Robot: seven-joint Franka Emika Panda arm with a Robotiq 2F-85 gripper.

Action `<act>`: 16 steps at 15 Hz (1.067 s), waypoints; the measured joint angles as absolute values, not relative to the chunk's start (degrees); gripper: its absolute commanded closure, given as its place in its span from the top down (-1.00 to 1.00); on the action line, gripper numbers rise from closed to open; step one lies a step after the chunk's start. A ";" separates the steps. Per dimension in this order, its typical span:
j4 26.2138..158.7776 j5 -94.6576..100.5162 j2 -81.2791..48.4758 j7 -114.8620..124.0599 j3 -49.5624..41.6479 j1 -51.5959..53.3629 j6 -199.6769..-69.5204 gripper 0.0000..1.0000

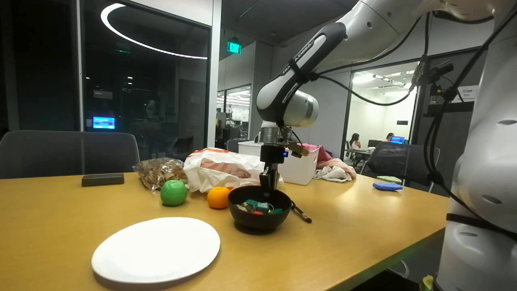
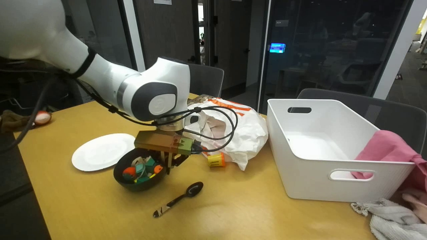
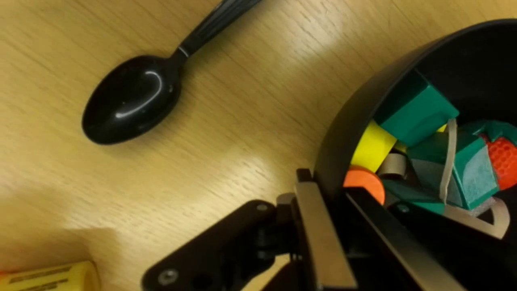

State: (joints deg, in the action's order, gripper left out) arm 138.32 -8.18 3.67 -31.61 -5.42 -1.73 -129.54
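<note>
My gripper (image 1: 270, 184) points down at the rim of a black bowl (image 1: 262, 221). In the wrist view the fingers (image 3: 328, 184) stand close together with the bowl's wall (image 3: 357, 111) between them, one finger outside and one inside. The bowl is upright; its base touches the table. It holds teal boxes (image 3: 420, 113), a yellow piece (image 3: 373, 147), an orange disc (image 3: 363, 180) and a red textured thing (image 3: 505, 161). A black spoon (image 3: 129, 101) lies beside the bowl, also in an exterior view (image 2: 194, 189). A yellow jar (image 2: 216, 160) lies nearby.
A white plate (image 1: 157, 250), an orange (image 1: 218, 197), a green apple (image 1: 173, 193) and a white plastic bag (image 1: 222, 167) lie around the bowl. A white bin (image 2: 333, 181) with pink cloth (image 2: 387, 146) stands farther off. A dark block (image 1: 103, 179) lies near the table's far edge.
</note>
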 measured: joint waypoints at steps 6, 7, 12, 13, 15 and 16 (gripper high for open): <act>138.30 -3.53 4.56 -27.02 -3.03 -1.10 -129.44 -0.84; 138.25 -2.78 4.74 -25.56 -2.60 -0.92 -129.20 -0.84; 136.68 -2.41 4.86 -17.94 -0.07 0.78 -127.20 -0.84; 136.27 -2.27 4.85 -16.45 0.53 1.22 -127.07 -0.84; 135.22 -0.44 4.76 -13.01 1.79 1.99 -126.80 -0.84; 134.66 1.21 4.74 -10.98 2.38 2.35 -126.59 -0.84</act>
